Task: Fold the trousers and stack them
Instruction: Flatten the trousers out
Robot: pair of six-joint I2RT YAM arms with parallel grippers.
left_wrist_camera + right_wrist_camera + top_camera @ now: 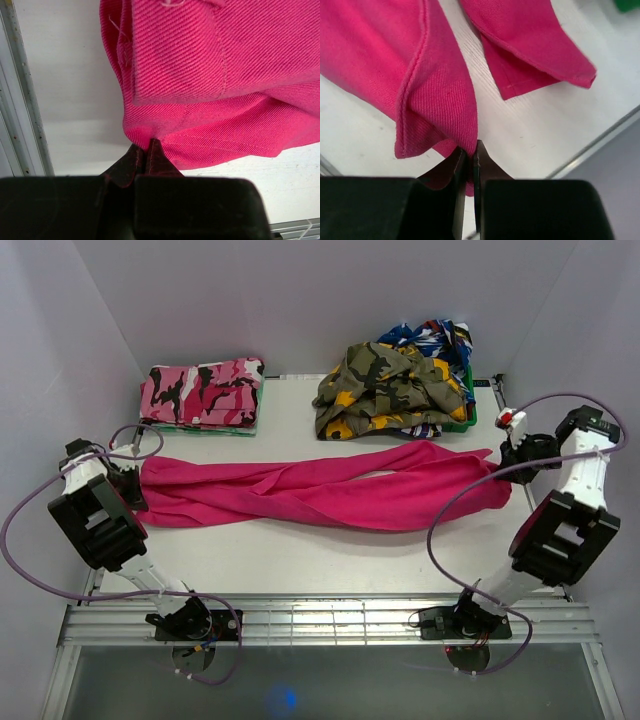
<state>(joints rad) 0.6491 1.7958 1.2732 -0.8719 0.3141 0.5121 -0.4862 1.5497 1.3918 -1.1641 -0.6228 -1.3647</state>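
Note:
The magenta-pink trousers (pixel 320 492) lie stretched left to right across the table, legs side by side. My left gripper (pixel 133 476) is shut on the trousers' left end; in the left wrist view the gripper (pixel 146 145) pinches the fabric (pixel 220 75). My right gripper (pixel 505 466) is shut on the right end; in the right wrist view the gripper (pixel 471 150) pinches a hemmed fold (pixel 420 85), and a second leg end (pixel 535 55) lies beyond on the table.
A folded pink-black-white camouflage pair (pixel 202 393) lies at the back left. An olive-yellow camouflage garment (pixel 385 390) rests on a heap of clothes in a green bin (pixel 468 415) at the back right. The table edge (pixel 600 145) runs near my right gripper.

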